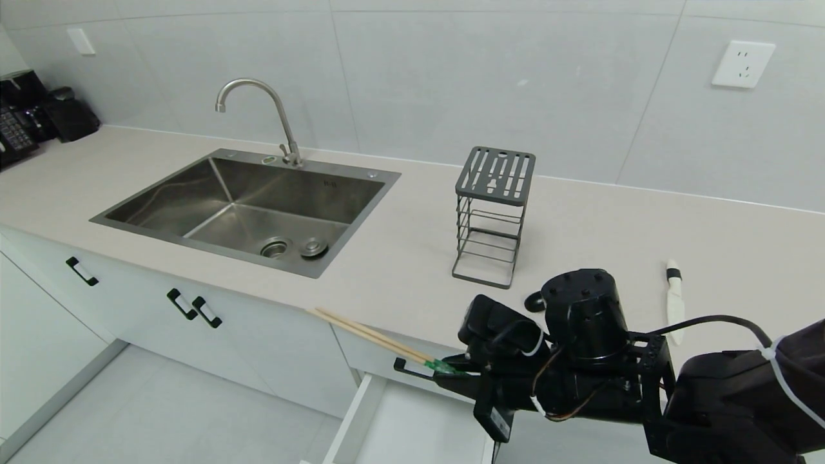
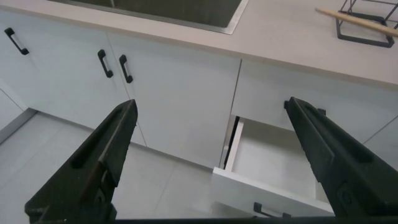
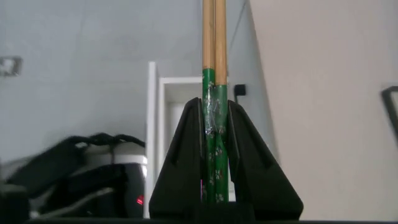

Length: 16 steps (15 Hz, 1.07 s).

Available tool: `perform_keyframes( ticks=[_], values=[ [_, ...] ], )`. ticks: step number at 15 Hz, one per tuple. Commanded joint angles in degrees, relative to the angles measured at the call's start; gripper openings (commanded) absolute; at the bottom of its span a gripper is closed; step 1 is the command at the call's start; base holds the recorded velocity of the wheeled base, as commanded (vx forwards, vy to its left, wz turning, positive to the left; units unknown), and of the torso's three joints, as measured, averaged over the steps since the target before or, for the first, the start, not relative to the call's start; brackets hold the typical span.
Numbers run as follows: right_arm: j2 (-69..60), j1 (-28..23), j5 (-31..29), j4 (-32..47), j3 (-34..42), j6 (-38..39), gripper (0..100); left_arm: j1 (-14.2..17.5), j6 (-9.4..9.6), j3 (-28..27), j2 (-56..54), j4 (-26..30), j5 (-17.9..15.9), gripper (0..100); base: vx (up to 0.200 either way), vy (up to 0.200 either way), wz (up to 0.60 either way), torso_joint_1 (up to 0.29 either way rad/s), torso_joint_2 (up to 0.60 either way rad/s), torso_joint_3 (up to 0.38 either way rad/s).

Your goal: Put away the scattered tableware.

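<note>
A pair of wooden chopsticks [image 1: 374, 336] with green ends is held level over the counter's front edge, pointing toward the sink. My right gripper [image 1: 452, 370] is shut on the green ends; in the right wrist view the chopsticks [image 3: 211, 56] stick out between the shut black fingers [image 3: 180, 155]. Under them a white drawer [image 1: 412, 419] stands pulled open. My left gripper [image 2: 210, 107] hangs open in front of the cabinets, facing the open drawer [image 2: 273, 162], with nothing between its fingers. A white knife [image 1: 674, 299] lies on the counter to the right.
A dark wire rack [image 1: 493, 216] stands on the counter behind my right arm. The steel sink [image 1: 251, 206] with its tap lies to the left. Cabinet doors with black handles [image 2: 112, 62] line the front. Black appliances [image 1: 38, 116] sit at the far left corner.
</note>
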Motion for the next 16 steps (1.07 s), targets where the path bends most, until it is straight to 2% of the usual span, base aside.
perform_keyframes(
  ticks=[1,5,16],
  values=[
    [-0.1,1.7,-0.6,-0.4,-0.7,1.8,0,0.0,-0.02,0.0,0.1,0.0,0.0,100,0.0,0.0,0.0,-0.198,0.39,0.198],
    [-0.6,3.0,-3.2,-0.8,-0.3,2.6,0,0.0,-0.02,0.0,0.1,0.0,0.0,100,0.0,0.0,0.0,-0.233,0.47,0.223],
    [-1.1,6.1,-3.2,-0.9,-0.7,3.0,0,0.0,-0.02,0.0,0.1,0.0,0.0,100,0.0,0.0,0.0,-0.272,0.53,0.262]
  ],
)
